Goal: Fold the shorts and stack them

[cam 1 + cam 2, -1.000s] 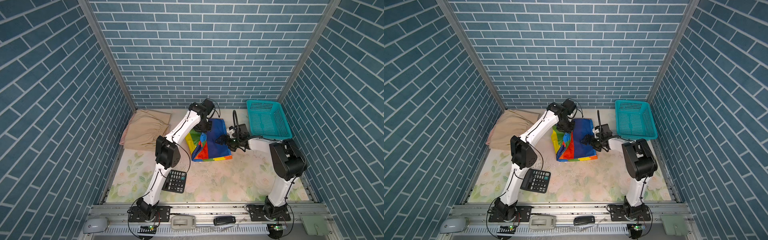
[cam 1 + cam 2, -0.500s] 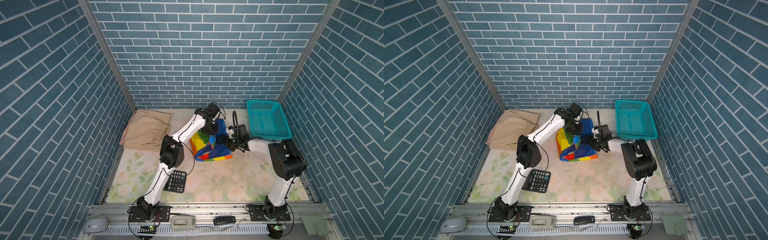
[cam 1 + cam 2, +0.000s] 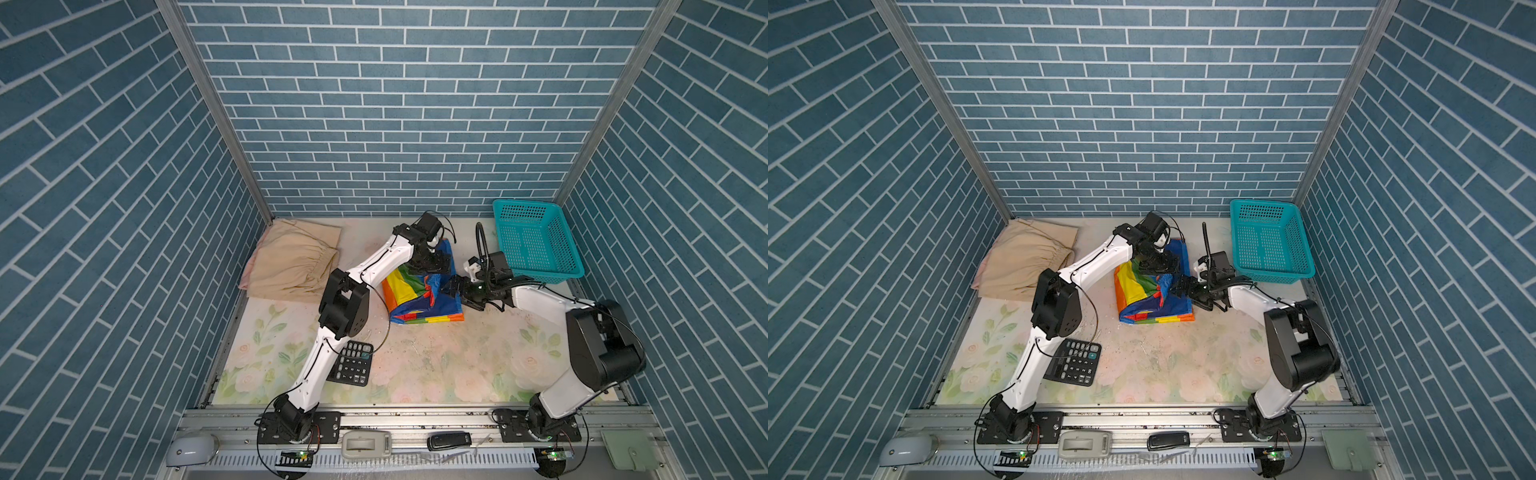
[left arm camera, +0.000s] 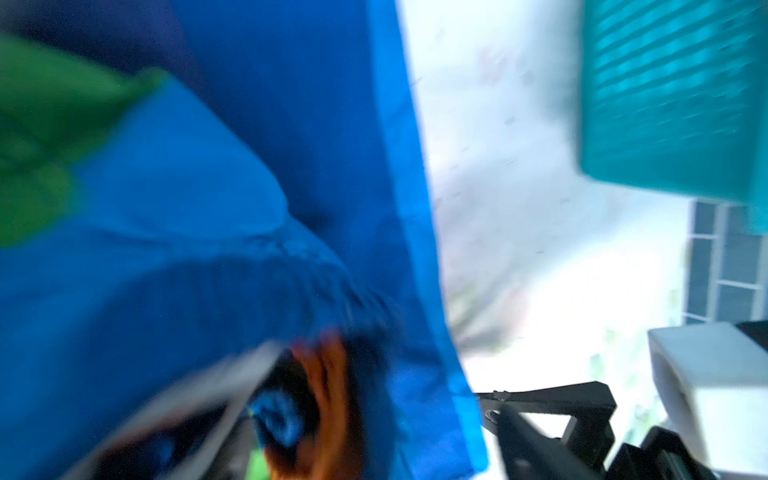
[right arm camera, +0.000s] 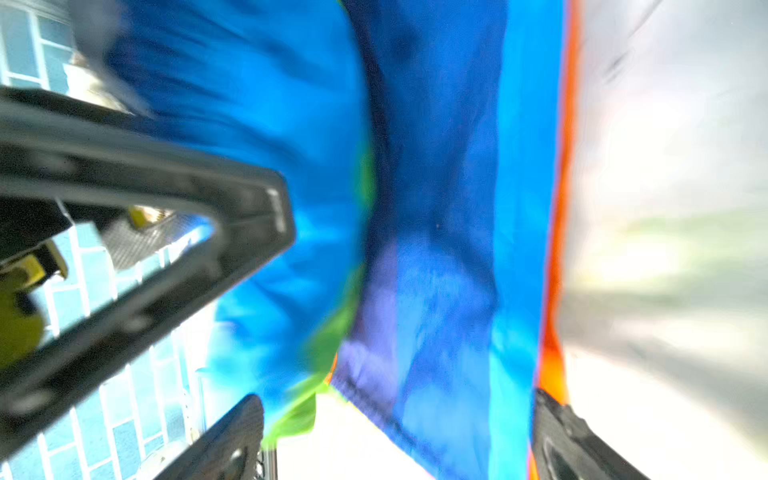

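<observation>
R hand (image 3: 451,286) wide at rainbow shorts (image 3: 409,299), L hand (image 3: 432,266) unclear, basket (image 3: 540,277) just beside

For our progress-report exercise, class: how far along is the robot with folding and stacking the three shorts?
Done, it seems: the beige shorts lie folded in the far left corner on the salmon-pink shorts, whose edge peeks out beneath. In hand: the left gripper and right gripper are both at the rainbow shorts, rumpled and only partly folded. Left: finish that fold, then add it to the stack.
</observation>
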